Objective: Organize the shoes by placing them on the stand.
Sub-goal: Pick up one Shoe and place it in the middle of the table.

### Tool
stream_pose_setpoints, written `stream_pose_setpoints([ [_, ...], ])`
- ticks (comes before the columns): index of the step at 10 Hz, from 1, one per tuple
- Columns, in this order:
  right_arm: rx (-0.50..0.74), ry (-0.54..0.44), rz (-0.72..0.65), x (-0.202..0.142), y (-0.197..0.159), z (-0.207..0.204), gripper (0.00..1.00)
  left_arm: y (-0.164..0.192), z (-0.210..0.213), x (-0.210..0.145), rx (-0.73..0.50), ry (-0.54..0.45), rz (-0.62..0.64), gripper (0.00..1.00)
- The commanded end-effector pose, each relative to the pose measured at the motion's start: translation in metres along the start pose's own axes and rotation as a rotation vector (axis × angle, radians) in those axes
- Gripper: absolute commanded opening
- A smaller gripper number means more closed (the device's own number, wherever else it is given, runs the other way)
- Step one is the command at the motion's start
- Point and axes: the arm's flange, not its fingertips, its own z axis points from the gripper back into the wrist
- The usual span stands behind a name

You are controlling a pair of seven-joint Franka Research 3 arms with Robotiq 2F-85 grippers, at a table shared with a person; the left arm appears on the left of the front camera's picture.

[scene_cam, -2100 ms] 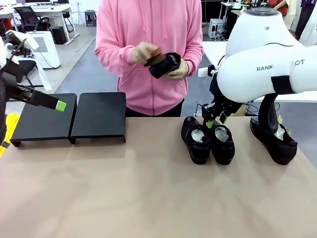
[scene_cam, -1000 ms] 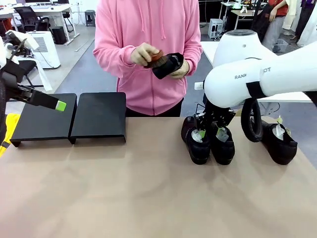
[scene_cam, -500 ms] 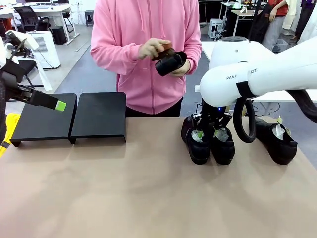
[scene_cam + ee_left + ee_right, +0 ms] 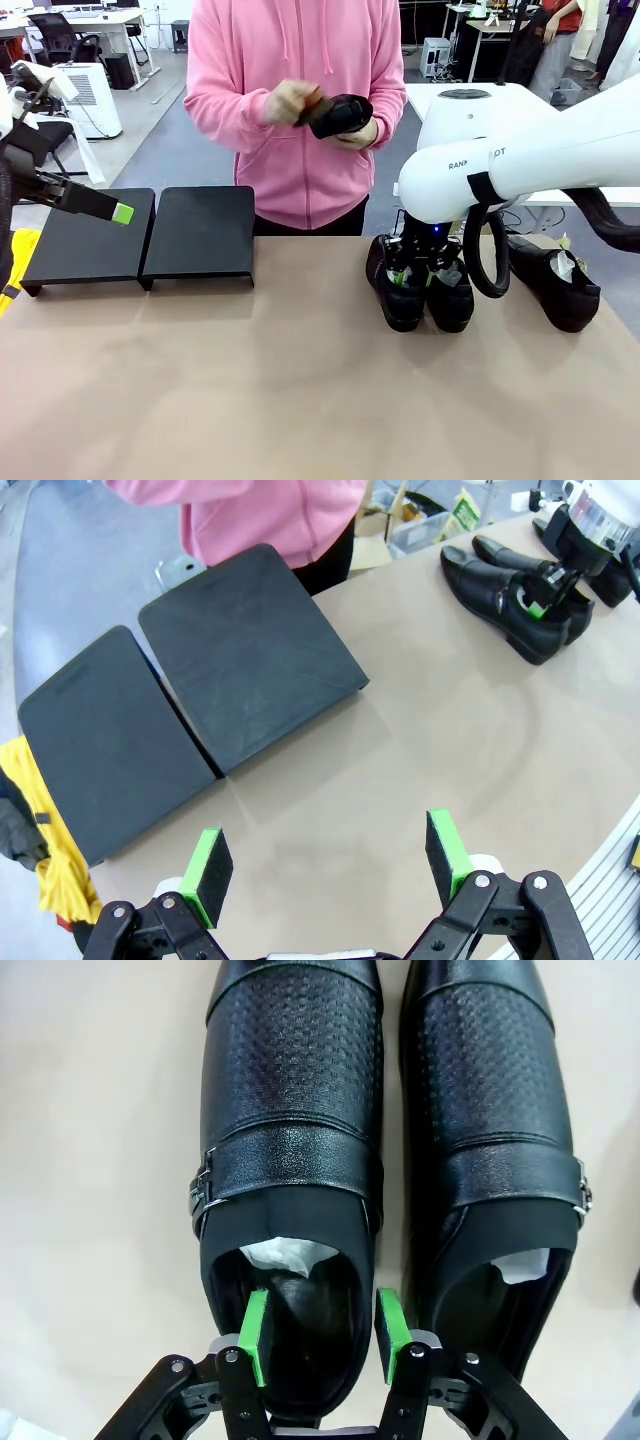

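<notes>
Our right gripper (image 4: 321, 1332) part-spread, clamping nothing: 1 pad (image 4: 256, 1335) inside shoe (image 4: 290, 1090), other outside its wall. Shoe on table (image 4: 300, 400), just beside 2nd shoe (image 4: 490, 1110), well apart from stand (image 4: 250, 650). Our left gripper (image 4: 330, 865) released, empty.

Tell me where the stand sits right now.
Front view: the stand sits on the far left of the table, its right unit just in front of the person, well left of the pair of shoes.
</notes>
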Motion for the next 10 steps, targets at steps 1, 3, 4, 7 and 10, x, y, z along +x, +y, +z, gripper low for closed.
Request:
stream_pose_setpoints([
  [1,-0.002,-0.005,-0.038,0.006,0.005,-0.004,0.56,0.002,0.001,-0.001,-0.003,0.001,-0.009,1.0],
  [3,0.004,0.001,-0.025,0.005,0.005,-0.007,0.52,0.002,0.001,-0.001,-0.003,0.001,-0.009,1.0],
  [4,0.003,0.001,-0.013,0.005,0.005,-0.007,0.34,0.002,0.001,-0.001,-0.003,0.001,-0.009,1.0],
  [7,-0.002,0.019,0.0,0.006,0.006,-0.009,0.0,0.002,0.001,-0.001,-0.003,0.001,-0.009,1.0],
  [10,-0.027,0.059,0.017,0.007,0.005,-0.018,0.0,0.002,0.001,-0.001,-0.003,0.001,-0.009,1.0],
])
